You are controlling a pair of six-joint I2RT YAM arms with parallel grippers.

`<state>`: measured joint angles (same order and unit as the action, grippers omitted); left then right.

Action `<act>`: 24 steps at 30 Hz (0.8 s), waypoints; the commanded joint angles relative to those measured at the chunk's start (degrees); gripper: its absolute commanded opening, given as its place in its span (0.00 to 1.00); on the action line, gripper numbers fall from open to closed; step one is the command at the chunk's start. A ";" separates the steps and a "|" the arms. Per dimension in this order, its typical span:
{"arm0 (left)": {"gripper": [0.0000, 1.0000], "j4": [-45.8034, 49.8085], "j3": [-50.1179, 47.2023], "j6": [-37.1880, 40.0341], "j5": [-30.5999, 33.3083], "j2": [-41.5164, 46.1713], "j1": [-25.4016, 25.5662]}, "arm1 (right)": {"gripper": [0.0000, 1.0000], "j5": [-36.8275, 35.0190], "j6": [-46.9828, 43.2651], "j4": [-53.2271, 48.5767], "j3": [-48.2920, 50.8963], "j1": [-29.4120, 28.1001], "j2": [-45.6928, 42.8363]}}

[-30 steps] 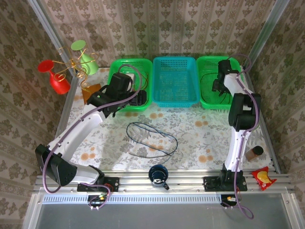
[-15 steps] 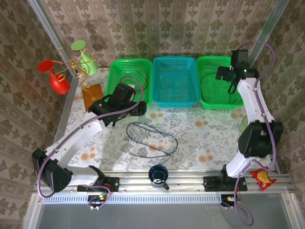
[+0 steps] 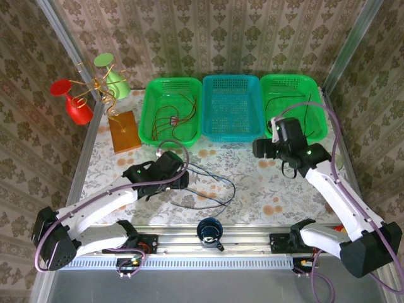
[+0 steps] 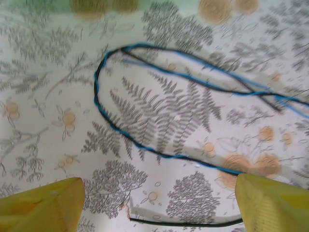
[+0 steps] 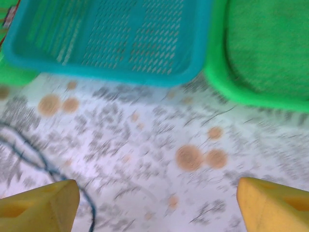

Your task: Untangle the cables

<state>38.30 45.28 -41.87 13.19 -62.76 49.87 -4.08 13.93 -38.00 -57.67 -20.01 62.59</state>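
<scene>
Both arms have swung nearward from the far side: left gripper [image 4: 157, 205], jaws wide and empty, hovers over the tangled blue and black cables [image 4: 145, 149] on the table [image 3: 252, 189], seemingly lining up a grab; right gripper [image 5: 157, 205], equally wide and empty, closes in.

Top view: bright, even, diffuse light from overhead. Shadows on the tabletop [image 3: 252, 183] are faint and soft-edged. Focus is sharp across the frame. The red cup [image 3: 62, 87] is oversaturated and its surface detail is lost.

Left wrist view: well lit. The cables [image 4: 96, 89] are fairly crisp at centre and the printed pattern softens toward the top edge. The yellow fingertips [image 4: 41, 208] of the left claw [image 4: 157, 210] are out of focus.

Right wrist view: heavy motion blur throughout. The teal basket [image 5: 111, 38] mesh is smeared and the tabletop print streaked. The right claw [image 5: 157, 208] shows soft-edged tips.
</scene>
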 commanded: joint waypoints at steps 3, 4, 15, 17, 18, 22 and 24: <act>0.81 -5.28 -4.48 -6.18 -0.13 0.22 0.71 | 0.79 1.60 9.11 0.61 7.88 -9.53 -0.71; 0.81 -6.32 -5.19 -6.50 -0.40 0.10 0.89 | 0.77 1.17 10.24 0.98 9.05 -11.18 0.11; 0.80 -10.16 -8.19 -7.35 -0.20 0.62 1.30 | 0.58 0.23 19.37 2.94 12.75 -19.83 11.66; 0.80 -10.33 -8.58 -7.52 0.16 1.05 1.34 | 0.55 -0.37 20.57 3.75 12.69 -20.78 13.17; 0.80 -10.47 -8.82 -7.62 0.26 1.28 1.35 | 0.53 -0.40 20.77 3.96 12.49 -21.15 13.88; 0.80 -12.00 -10.53 -7.73 0.61 2.67 1.29 | 0.53 0.61 23.83 2.31 10.54 -22.94 16.47; 0.79 -12.20 -11.07 -7.90 1.02 3.37 1.37 | 0.57 2.85 28.56 1.22 10.22 -23.03 16.78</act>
<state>27.03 35.20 -48.49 12.93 -61.01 50.72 -2.76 35.83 -34.96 -45.63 -42.46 78.83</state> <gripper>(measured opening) 0.795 0.558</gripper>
